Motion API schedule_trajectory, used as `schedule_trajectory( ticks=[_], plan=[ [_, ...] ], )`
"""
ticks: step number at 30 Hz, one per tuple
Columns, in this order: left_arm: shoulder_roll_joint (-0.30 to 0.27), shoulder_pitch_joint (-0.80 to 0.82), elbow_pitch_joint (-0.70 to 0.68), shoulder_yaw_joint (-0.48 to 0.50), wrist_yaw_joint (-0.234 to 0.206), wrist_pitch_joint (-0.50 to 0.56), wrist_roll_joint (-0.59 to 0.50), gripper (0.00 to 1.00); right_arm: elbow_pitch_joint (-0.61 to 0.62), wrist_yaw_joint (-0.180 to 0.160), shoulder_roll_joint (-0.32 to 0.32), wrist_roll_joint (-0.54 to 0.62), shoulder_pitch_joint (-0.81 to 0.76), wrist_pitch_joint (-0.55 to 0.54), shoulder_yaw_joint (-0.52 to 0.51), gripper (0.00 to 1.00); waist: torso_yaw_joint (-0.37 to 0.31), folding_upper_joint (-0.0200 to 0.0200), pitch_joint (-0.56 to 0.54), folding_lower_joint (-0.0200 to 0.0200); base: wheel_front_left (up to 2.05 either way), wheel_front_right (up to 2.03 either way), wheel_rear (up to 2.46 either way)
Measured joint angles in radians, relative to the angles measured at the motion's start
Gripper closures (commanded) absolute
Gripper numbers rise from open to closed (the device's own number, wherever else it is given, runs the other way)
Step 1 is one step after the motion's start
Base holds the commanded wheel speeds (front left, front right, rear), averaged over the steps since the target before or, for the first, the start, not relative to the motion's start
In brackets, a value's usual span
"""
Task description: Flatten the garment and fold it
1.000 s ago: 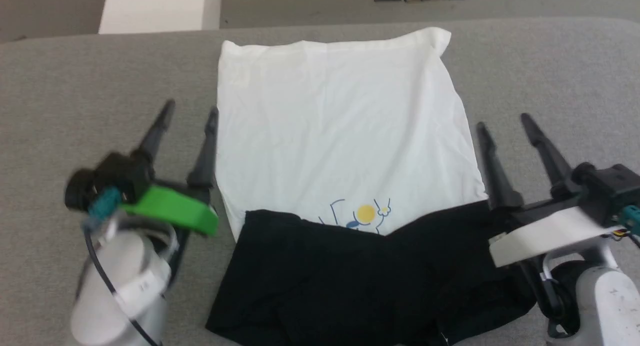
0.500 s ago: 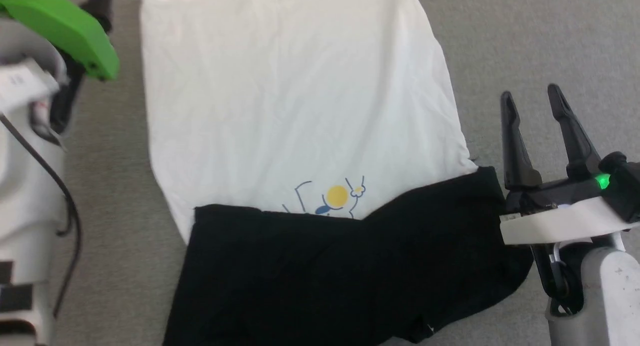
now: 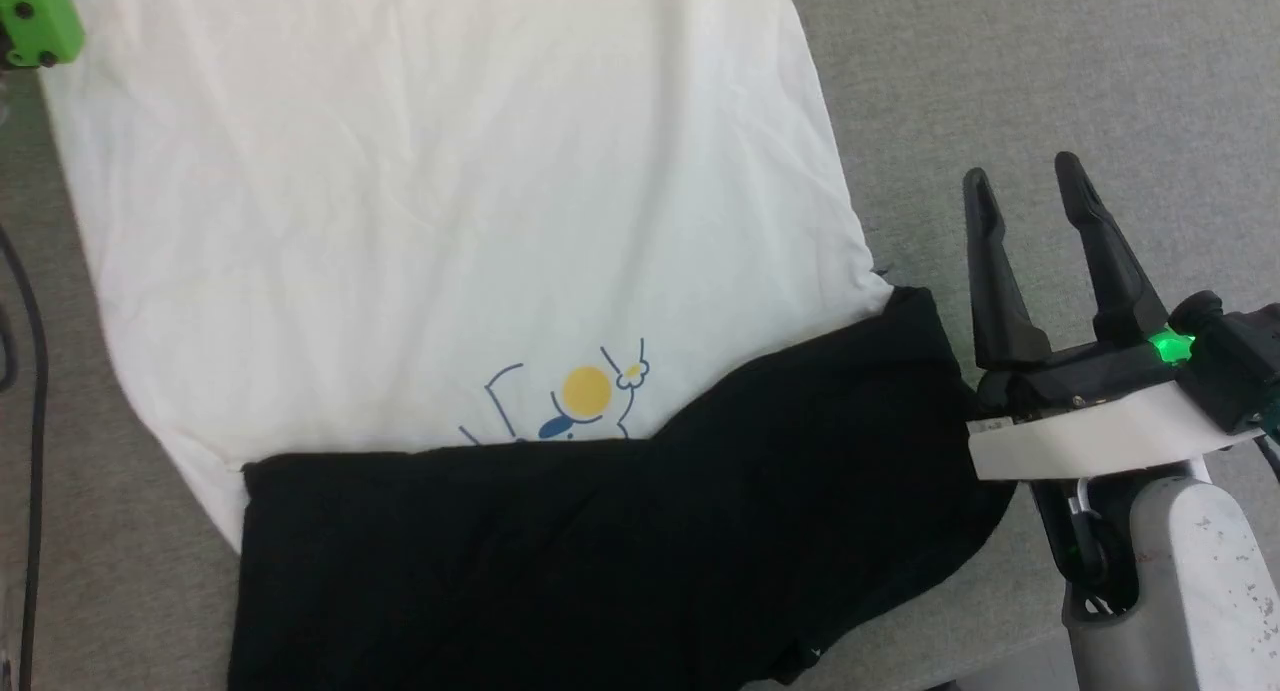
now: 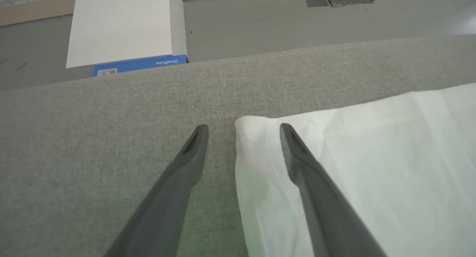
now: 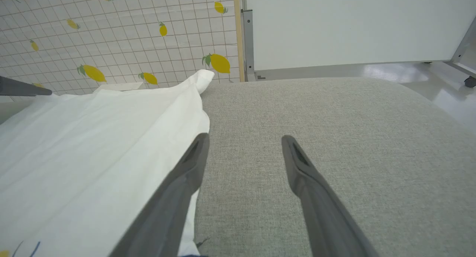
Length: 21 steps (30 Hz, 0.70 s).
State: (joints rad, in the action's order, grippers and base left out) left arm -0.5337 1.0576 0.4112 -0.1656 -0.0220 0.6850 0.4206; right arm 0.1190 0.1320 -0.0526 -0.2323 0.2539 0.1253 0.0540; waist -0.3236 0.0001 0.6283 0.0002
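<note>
R gripper [image 3: 1022,169]: the two long dark fingers are spread wide w/ nothing btwn them. In head view it sits just beside the garment's right edge, close to where the black sleeve end [image 3: 930,371] bulges out. A green light [image 3: 1160,346] glows at the finger base, above a white wrist plate [image 3: 1090,441]. In its own wrist view the R gripper [image 5: 244,137] has one finger over the edge of the white cloth and the other over bare grey fabric. Can't tell if either one touches.

L gripper [image 4: 243,126]: fingers also spread, holding nothing. The far corner of the white cloth [image 4: 247,125] lies btwn the tips; one finger is over cloth, the other over bare grey. Contact can't be told. In head view a bit of its bright green plastic cover [image 3: 30,16] shows at top left, w/ a black cable [image 3: 35,371] running down that edge.

The garment [image 3: 450,221], a white cotton T-shirt w/ black sleeves, lies spread on the grey woven fabric surface [image 3: 1050,71], white body mostly flat w/ light creases. The black sleeves [image 3: 600,551] are folded across its near end, partly covering the small yellow-circle-and-blue-line print [image 3: 585,391].

Beyond the surface, L wrist view: grey floor [image 4: 260,19] and a white box [image 4: 122,26] w/ a blue label strip [image 4: 141,65]. R wrist view: tiled wall w/ yellow lemon pattern [image 5: 111,34] and a plain white panel [image 5: 353,26].
</note>
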Motion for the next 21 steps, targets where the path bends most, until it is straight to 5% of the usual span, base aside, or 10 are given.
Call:
schedule_trajectory(
  ticks=[7,8,9,16,21],
  plan=[
    [-0.035,0.005,-0.051,0.002,-0.097,0.161,-0.021,0.0,0.0,0.0,0.0,-0.007,0.013,0.007,0.014,0.0,-0.035,0.0,0.039,0.0,0.0,0.0,0.0],
    [-0.04,0.005,-0.065,-0.002,-0.104,0.174,-0.026,0.65,0.001,0.0,0.0,-0.007,0.013,0.007,0.017,0.0,-0.037,0.0,0.043,0.0,0.0,0.0,0.0],
    [-0.044,0.005,-0.076,-0.008,-0.106,0.188,-0.028,1.0,0.002,0.0,0.0,-0.008,0.014,0.007,0.02,0.0,-0.038,0.0,0.046,-0.0001,0.0,0.0,0.0],
    [-0.054,-0.005,-0.136,-0.036,-0.101,0.224,-0.033,1.0,0.02,0.0,0.0,0.009,0.056,-0.026,0.031,0.0,-0.033,0.0,0.053,-0.0001,0.0,0.0,0.0],
    [-0.056,-0.007,-0.15,-0.05,-0.086,0.203,-0.033,1.0,-0.003,0.0,-0.033,0.022,0.247,-0.175,0.043,0.0,-0.022,0.0,0.057,-0.0001,0.0,0.0,0.0]
  ],
)
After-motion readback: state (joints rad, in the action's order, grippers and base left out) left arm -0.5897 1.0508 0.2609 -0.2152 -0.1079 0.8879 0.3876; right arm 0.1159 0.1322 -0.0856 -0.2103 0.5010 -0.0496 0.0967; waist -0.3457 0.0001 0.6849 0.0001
